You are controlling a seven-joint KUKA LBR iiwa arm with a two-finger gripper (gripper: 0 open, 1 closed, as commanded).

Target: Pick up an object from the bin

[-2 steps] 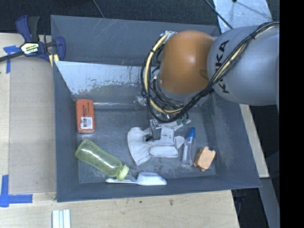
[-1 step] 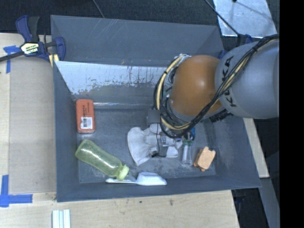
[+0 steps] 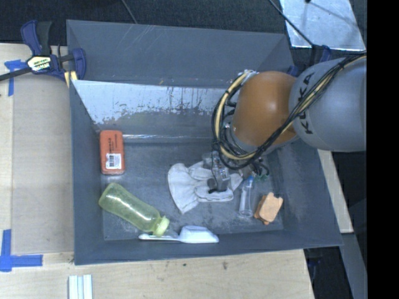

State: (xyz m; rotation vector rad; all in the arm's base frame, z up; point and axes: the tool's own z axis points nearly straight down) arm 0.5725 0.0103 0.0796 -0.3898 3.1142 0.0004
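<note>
Gripper [image 3: 219,182] low over white cloth [image 3: 182,190], middle of bin [image 3: 84,185]; grip state cannot tell. Clear tube [image 3: 245,199] just beside, tan chunk [image 3: 269,208] near, green bottle [image 3: 131,209] well apart

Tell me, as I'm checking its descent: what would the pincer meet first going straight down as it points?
Probably the crumpled white cloth in the middle of the bin; the pincer points down at its right edge. A clear tube lies just beside, so depth leaves some doubt.
</note>
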